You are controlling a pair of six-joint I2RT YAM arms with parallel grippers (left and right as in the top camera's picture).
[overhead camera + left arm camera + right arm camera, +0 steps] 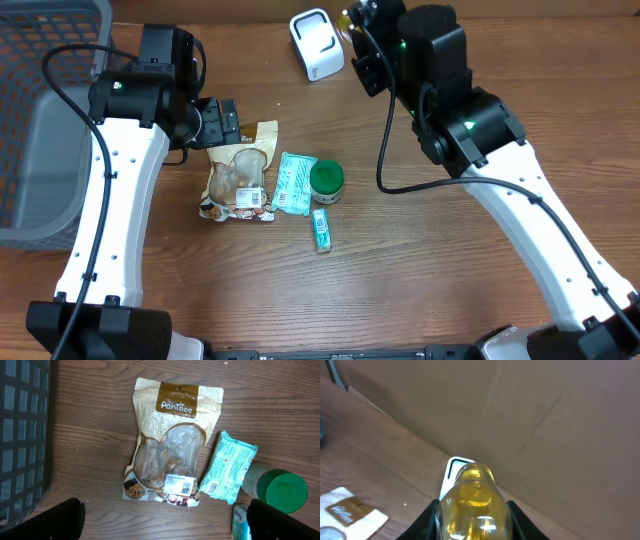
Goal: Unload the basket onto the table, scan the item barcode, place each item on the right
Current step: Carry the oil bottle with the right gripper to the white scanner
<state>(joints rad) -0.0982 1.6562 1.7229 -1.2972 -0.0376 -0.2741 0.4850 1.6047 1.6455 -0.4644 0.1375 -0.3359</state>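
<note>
A clear bottle of yellow liquid (474, 502) is the item, and my right gripper (474, 512) is shut on it, one black finger on each side. In the overhead view that gripper (352, 28) holds the bottle (346, 18) at the table's far edge, just right of the white barcode scanner (316, 43). Part of the scanner (451, 467) shows behind the bottle in the right wrist view. No barcode shows on the bottle. My left gripper (228, 122) hangs open above the table, its fingers (60, 522) spread wide and nothing between them.
A beige snack pouch (170, 440) lies below the left gripper, with a teal packet (227, 467), a green-lidded jar (285, 491) and a small tissue pack (321, 229) to its right. A grey mesh basket (40, 120) stands at the left edge.
</note>
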